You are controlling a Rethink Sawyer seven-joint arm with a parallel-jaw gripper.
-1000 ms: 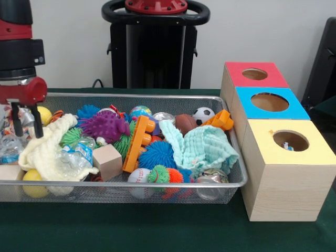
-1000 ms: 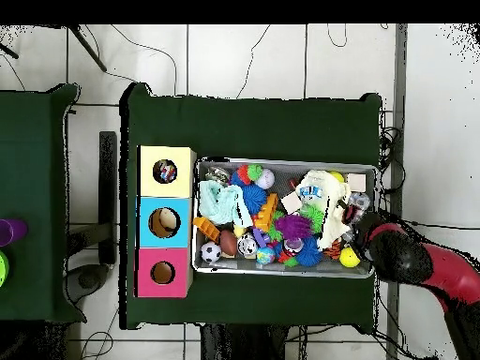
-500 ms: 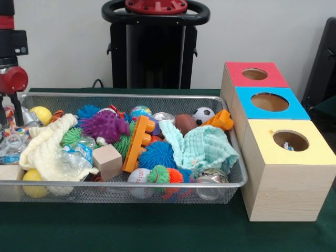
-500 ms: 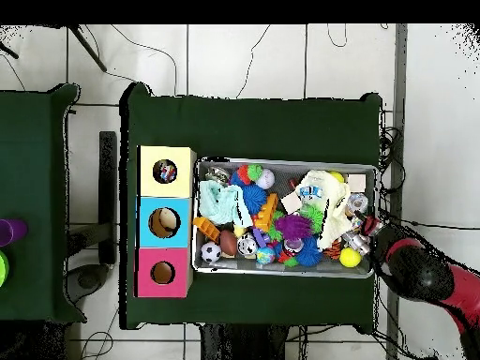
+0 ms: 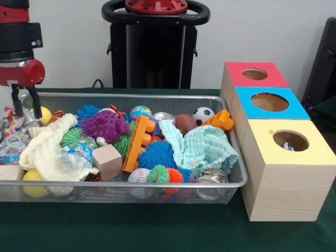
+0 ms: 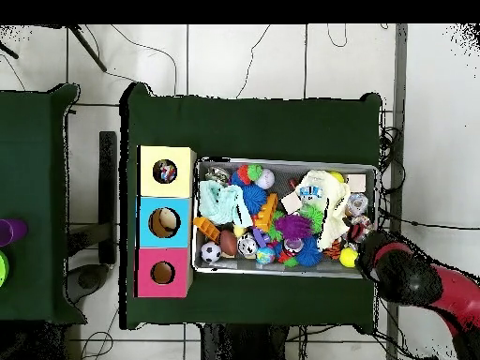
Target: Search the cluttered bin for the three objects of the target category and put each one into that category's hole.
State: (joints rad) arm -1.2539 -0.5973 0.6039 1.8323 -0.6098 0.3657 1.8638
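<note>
The wire mesh bin [image 5: 131, 184] is full of toys. A cream knitted cloth [image 5: 47, 147] lies at its left end, and a mint green cloth [image 5: 205, 147] lies at its right end. A white cloth with coloured dots [image 5: 7, 137] shows at the far left edge. My gripper [image 5: 24, 105] hangs open and empty over the bin's far left corner, just above the clutter. In the overhead view the arm [image 6: 412, 277] covers only the bin's lower right corner. The yellow-topped box's hole [image 5: 290, 140] has something dotted inside it; it also shows in the overhead view [image 6: 166, 172].
Blue-topped [image 5: 269, 102] and red-topped [image 5: 254, 74] boxes stand behind the yellow one. Spiky balls [image 5: 105, 126], an orange plastic block [image 5: 137, 143], a wooden cube [image 5: 107, 161] and small sports balls [image 5: 202, 114] fill the bin. The black pedestal [image 5: 155, 47] stands behind.
The gripper rose out of the clutter and swung left to the picture's edge, then came back a little to the right. It holds nothing. The cloths have not moved.
</note>
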